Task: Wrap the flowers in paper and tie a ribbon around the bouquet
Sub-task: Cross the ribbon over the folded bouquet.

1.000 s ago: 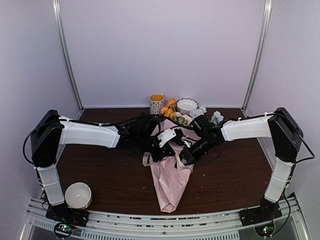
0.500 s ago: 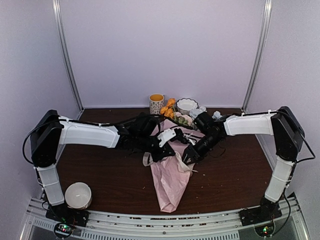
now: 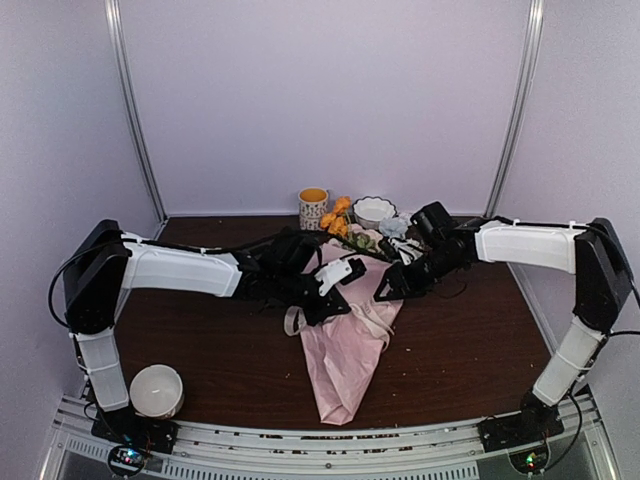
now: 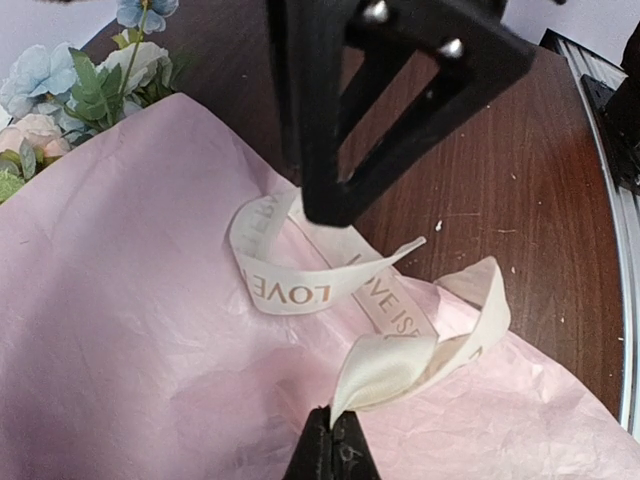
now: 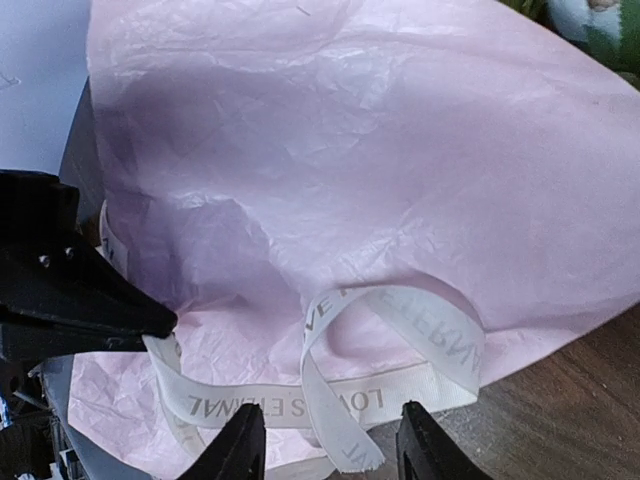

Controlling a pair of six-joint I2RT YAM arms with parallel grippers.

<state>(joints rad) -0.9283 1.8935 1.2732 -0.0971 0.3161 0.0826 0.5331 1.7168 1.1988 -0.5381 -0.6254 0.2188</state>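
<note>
The paper (image 5: 400, 150) was plain pink, the ribbon (image 5: 400, 330) cream with muted printed lettering. The flowers (image 3: 338, 220) showed orange, pale blue and cream blooms over green leaves. The worktop (image 3: 200, 340) was dark brown, the bowl (image 3: 156, 390) white

Ribbon (image 4: 290, 292) on paper (image 4: 120, 300), flowers (image 4: 90, 85) behind.

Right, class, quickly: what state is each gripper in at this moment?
Left gripper: closed, pinching the ribbon.
Right gripper: open, gripping nothing.
</note>
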